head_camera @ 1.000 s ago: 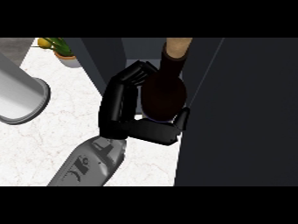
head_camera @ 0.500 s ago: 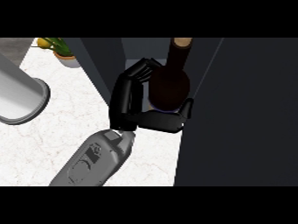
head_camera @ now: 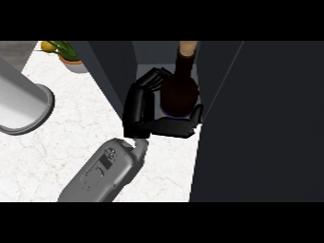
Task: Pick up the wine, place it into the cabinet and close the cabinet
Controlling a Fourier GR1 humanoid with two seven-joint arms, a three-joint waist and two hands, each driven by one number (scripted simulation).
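**Wine at the cabinet mouth, door not yet shut**

We have one hand in view, with its forearm coming in from 6 o'clock. Which hand it is we judge as the left, though only one arm shows, so take that loosely. The right is not in view.

The fingers are curled round the left flank of the wine, and the thumb hooks up at the bottle's lower right. So the hand is closed on the bottle, not splayed.

The wine stands upright, cork end toward 12 o'clock, in the narrow gap between the two dark cabinet panels. The left panel sits at the hand's 10 o'clock. Our read is that the bottle is inside the opening or right at its lip. We cannot tell whether its base rests on the shelf.

We grip low on the body, which probably keeps the neck clear of the panels.

A white cylinder lies at 9 o'clock on the marble counter, with a small plant at 11 o'clock, both well apart from the hand.

Left to do: release, back out, close the door.
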